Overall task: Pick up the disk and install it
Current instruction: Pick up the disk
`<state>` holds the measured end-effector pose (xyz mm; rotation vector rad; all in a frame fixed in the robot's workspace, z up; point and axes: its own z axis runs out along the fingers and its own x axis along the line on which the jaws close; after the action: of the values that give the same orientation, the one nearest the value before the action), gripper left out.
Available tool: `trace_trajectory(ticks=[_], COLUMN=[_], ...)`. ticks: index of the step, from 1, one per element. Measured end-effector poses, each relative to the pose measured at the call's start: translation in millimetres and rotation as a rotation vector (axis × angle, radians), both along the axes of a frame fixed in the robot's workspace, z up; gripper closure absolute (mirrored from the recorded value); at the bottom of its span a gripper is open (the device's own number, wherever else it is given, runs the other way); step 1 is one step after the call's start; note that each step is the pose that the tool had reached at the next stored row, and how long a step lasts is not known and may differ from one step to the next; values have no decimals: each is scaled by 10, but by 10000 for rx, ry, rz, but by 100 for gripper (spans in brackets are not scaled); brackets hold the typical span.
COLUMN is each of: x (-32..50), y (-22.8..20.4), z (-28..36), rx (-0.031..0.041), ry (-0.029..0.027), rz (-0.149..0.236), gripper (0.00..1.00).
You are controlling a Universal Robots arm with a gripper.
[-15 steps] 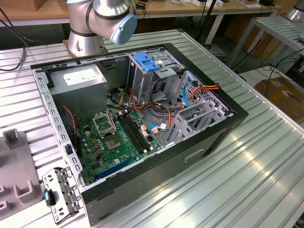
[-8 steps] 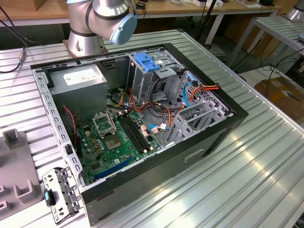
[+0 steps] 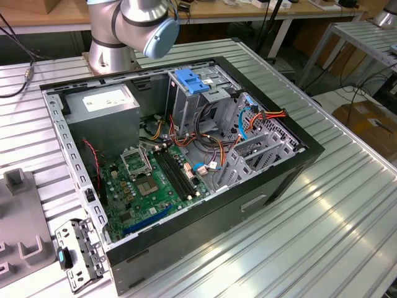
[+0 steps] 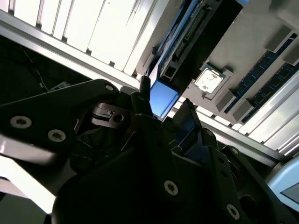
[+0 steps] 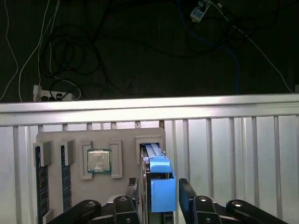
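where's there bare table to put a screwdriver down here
Bare ribbed table runs along the computer case on the exterior view's right. In the first wrist view, more lies beside the grey tray, on the disk's side. Crowded: inside the case, and the exterior view's left, with tray and metal bracket.
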<state>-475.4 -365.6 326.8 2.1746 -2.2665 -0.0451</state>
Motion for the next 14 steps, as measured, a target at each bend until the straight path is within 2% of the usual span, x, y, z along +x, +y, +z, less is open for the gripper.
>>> trace_trajectory(ticks=[2,11,14], x=[0,-10,-12], y=[0,0,0], z=[-46,-263,-287], rx=[-32,-33,-33], ry=[1,0,1], rz=[32,150,153], gripper=[53,53,53])
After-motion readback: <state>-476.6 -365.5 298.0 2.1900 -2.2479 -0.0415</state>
